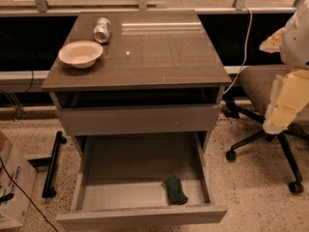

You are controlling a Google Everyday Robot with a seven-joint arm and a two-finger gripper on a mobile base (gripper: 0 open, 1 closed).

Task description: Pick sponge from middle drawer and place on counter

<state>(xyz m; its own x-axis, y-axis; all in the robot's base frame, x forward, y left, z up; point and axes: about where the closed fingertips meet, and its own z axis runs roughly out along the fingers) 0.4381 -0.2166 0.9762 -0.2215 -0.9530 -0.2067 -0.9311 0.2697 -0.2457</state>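
The dark green sponge (175, 190) lies on the pale floor of the open middle drawer (96, 197), near its front right corner. The drawer is pulled far out toward me. The counter (159, 52) is the glossy brown-grey top of the cabinet, above and behind the drawer. My gripper (285, 103), with pale yellow foam fingers, hangs at the far right edge of the view, level with the counter, well to the right of and above the sponge. It holds nothing.
A white bowl (80, 53) and a tipped metal can (102, 30) sit on the counter's left rear. An office chair (263, 93) stands right of the cabinet, behind my gripper. A cardboard box (12, 187) and a black bar (52, 166) lie at the left.
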